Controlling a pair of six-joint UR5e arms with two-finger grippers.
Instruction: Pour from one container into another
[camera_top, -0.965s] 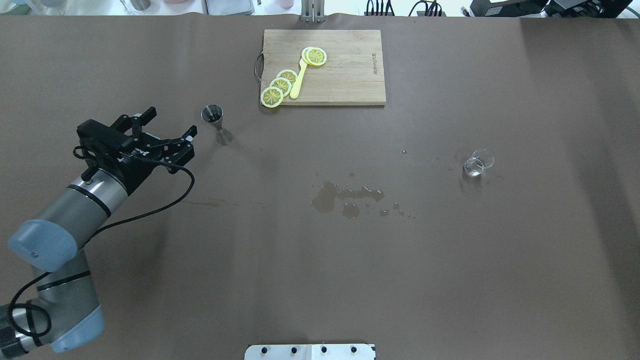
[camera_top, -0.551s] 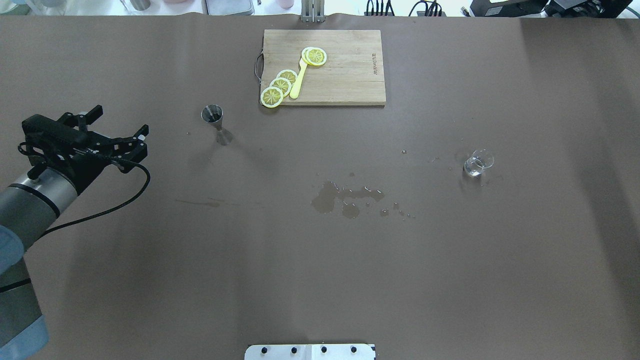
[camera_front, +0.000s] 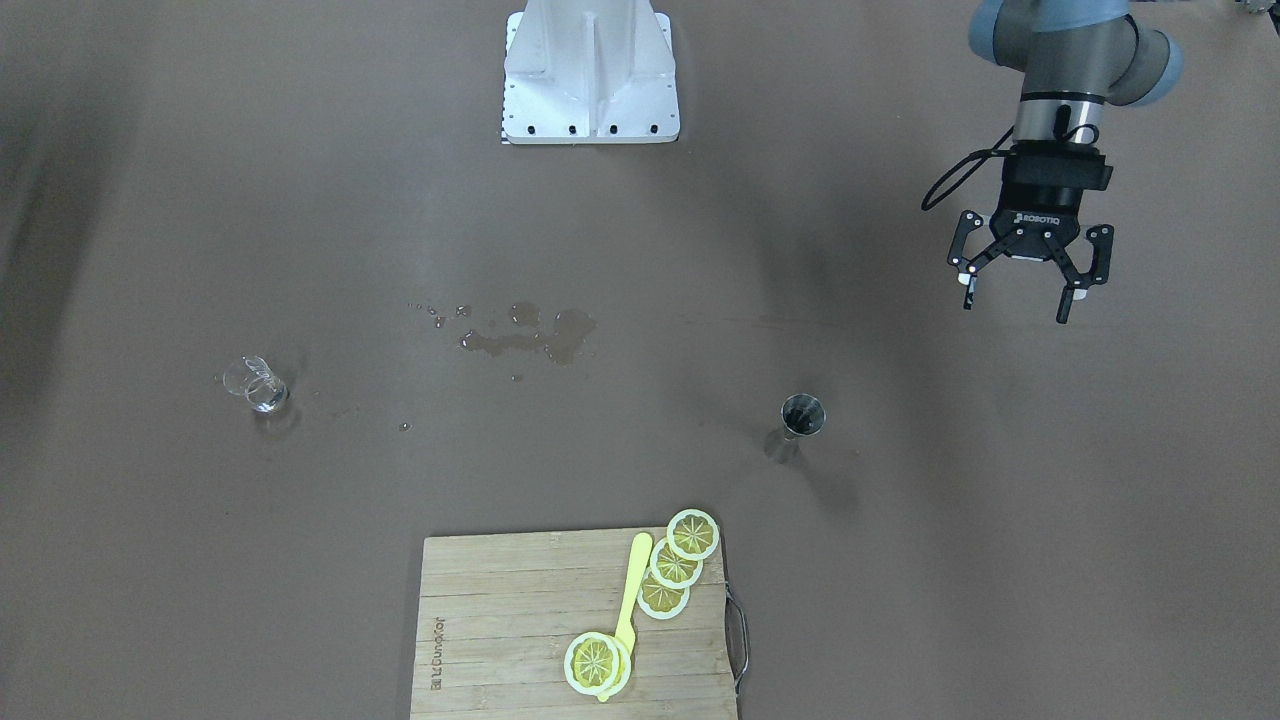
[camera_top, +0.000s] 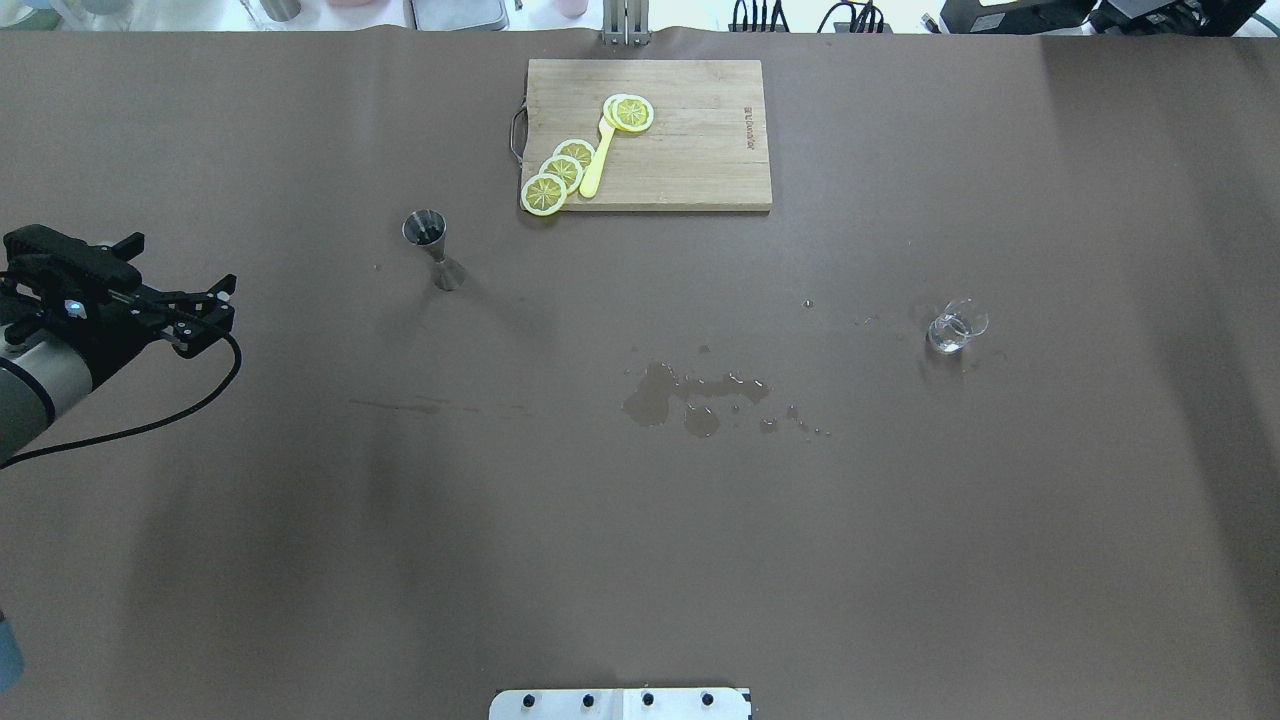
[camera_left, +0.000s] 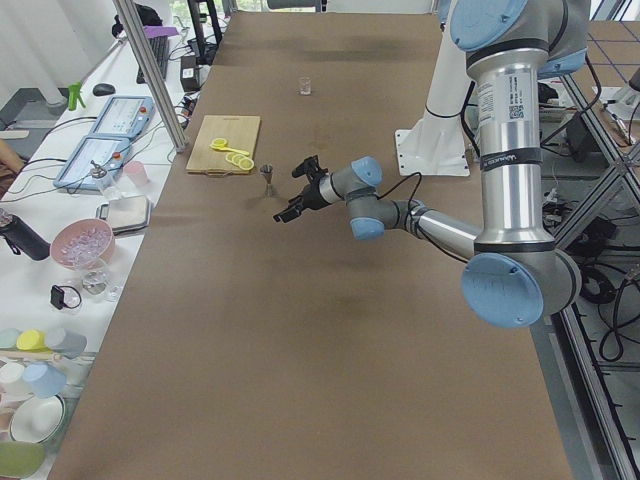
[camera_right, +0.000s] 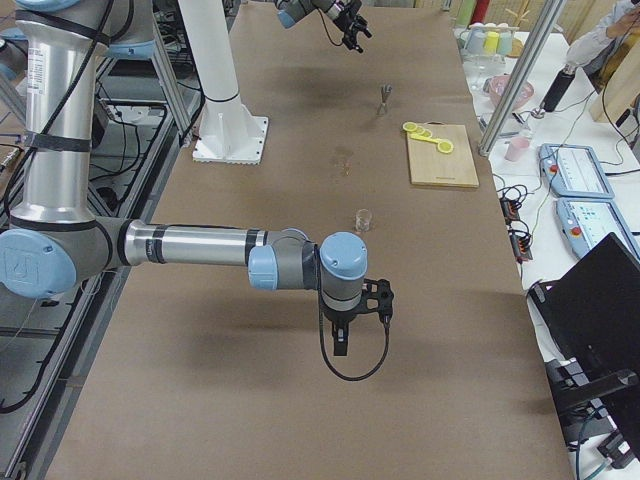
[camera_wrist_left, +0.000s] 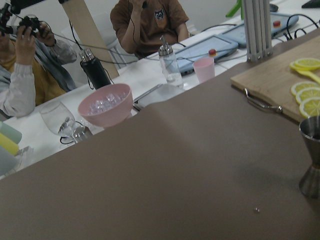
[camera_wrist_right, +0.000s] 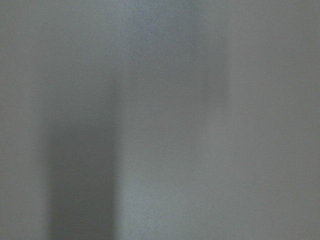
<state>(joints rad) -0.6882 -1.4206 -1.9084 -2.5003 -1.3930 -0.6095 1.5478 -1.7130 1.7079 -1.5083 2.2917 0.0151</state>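
Front-facing: found the black left gripper (camera_front: 1015, 305) spread and empty, well apart from the silvery hourglass steel jigger (camera_front: 800, 420); small clear glass cup (camera_front: 258, 388) far across, beyond a wet spill (camera_front: 530, 335). Overhead: judged the pour finished; noted a wooden board (camera_top: 690, 165) with lemon slices (camera_top: 560, 170), obstructing nothing. Right side: found the right gripper (camera_right: 341, 347) spread.

A robotics lab: jointed robot arms (camera_left: 510, 150) rise beside a white pedestal (camera_front: 590, 70) at a long paper-covered table (camera_top: 640, 550). Aluminium frame posts (camera_left: 148, 70) line its edge. A side bench (camera_left: 40, 200) carries control panels (camera_left: 90, 160), and a person (camera_wrist_left: 30, 80) there grips a handheld controller (camera_wrist_left: 31, 22).
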